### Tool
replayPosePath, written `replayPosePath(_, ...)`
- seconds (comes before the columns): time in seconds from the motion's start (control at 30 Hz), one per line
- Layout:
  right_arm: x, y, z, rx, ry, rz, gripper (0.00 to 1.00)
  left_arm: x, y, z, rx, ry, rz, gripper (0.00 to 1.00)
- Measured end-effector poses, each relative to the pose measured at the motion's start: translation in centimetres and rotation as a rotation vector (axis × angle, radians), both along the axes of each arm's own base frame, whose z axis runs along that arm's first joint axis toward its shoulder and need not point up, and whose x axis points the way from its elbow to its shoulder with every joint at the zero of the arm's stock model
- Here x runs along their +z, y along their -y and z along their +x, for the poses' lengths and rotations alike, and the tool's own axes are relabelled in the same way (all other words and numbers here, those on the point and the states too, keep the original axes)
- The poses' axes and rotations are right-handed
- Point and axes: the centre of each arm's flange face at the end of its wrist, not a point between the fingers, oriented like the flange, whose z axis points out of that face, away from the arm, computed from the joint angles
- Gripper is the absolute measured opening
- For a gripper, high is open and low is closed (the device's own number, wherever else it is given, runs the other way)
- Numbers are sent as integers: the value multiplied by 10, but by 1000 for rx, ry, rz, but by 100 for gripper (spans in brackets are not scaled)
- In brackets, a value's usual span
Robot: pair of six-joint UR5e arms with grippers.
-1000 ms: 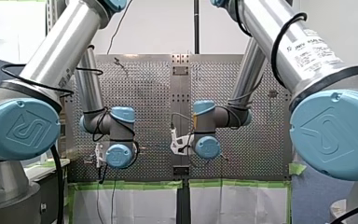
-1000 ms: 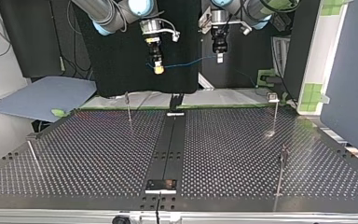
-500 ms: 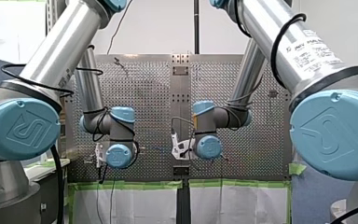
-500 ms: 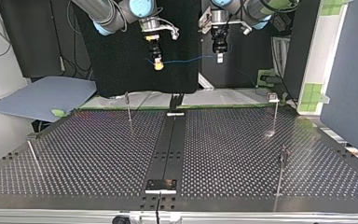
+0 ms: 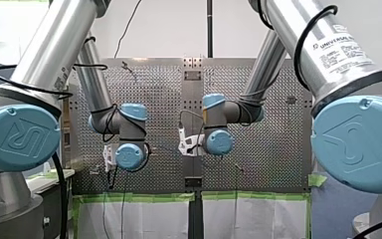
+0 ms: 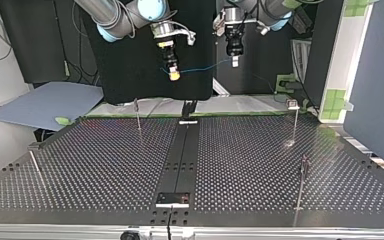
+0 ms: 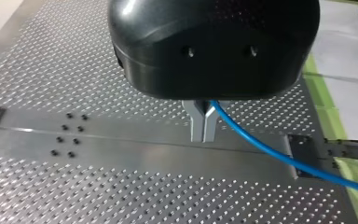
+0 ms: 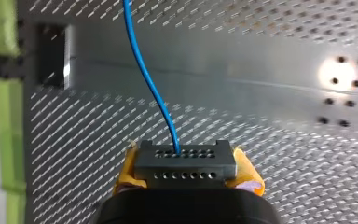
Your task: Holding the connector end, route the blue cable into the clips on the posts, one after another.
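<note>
My left fingers (image 7: 203, 133) are pressed together, clamped on the blue cable (image 7: 279, 156). It comes out at one side of the metal tips and runs off in a shallow curve above the bench (image 7: 74, 74), crossing the plain metal strip (image 7: 121, 142) along its middle.

My right fingers (image 8: 185, 155) are clamped on the black connector (image 8: 185, 169), with a yellow pad (image 8: 248, 177) pressed to each end of the block. The cable (image 8: 151, 88) leaves the connector's upper face, near its middle, and runs straight ahead of the fingers in a slight bend.

In the top view both arms hang above the bench's far edge. My right fingers (image 6: 174, 75) are at the left with yellow tips, and my left fingers (image 6: 235, 62) are at the right. The cable (image 6: 205, 67) runs between them in the air with a little sag.

The thin posts stand lower, on the perforated bench (image 6: 250, 165), well apart from the cable:
- one at far left (image 6: 138, 115)
- one at far right (image 6: 295, 122)
- one at near right (image 6: 301, 185)
- a leaning one at near left (image 6: 35, 162)
</note>
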Motion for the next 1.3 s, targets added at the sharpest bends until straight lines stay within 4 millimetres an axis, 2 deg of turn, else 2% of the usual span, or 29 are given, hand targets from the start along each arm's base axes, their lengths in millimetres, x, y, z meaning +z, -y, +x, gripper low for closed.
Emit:
replayPosePath(0.27,58,8,19,53,111,-34,0,22,-7,4,37,7,-44,0)
replayPosePath(0.47,89,6,20,65,131,-46,0,38,-14,9,68,15,-71,0)
replayPosePath(0.63,103,2,19,91,129,-48,0,58,-16,19,89,34,-95,0)
replayPosePath(0.9,113,-4,23,136,137,-39,0,102,-15,45,105,93,-133,0)
replayPosePath(1.13,132,3,33,132,143,-34,0,141,-17,65,116,142,-143,0)
replayPosePath(1.3,147,7,40,120,167,-32,0,177,-21,80,130,183,-132,0)
